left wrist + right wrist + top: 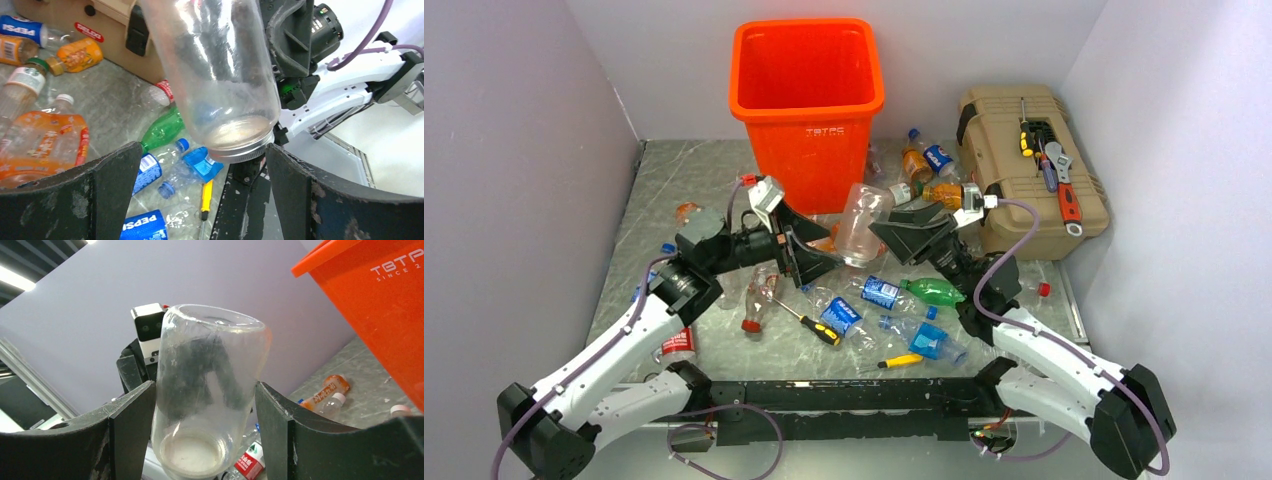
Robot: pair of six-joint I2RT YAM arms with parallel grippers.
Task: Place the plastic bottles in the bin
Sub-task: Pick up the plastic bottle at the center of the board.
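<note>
Jaws of the right gripper (205, 390) are closed on a clear bottle (210, 365), one finger pressed to each side, and hold it tilted above the table (684, 170). The left gripper (202, 150) faces it, its jaws spread wide either side of the bottle's metal-rimmed end; whether they touch it cannot be told. The bottle hangs just in front of the orange bin (809, 150). Below, a green bottle (934, 291), a blue-labelled bottle (880, 292) and a screwdriver (814, 325) lie scattered. A tan toolbox (989, 130) sits right of the bin.
</note>
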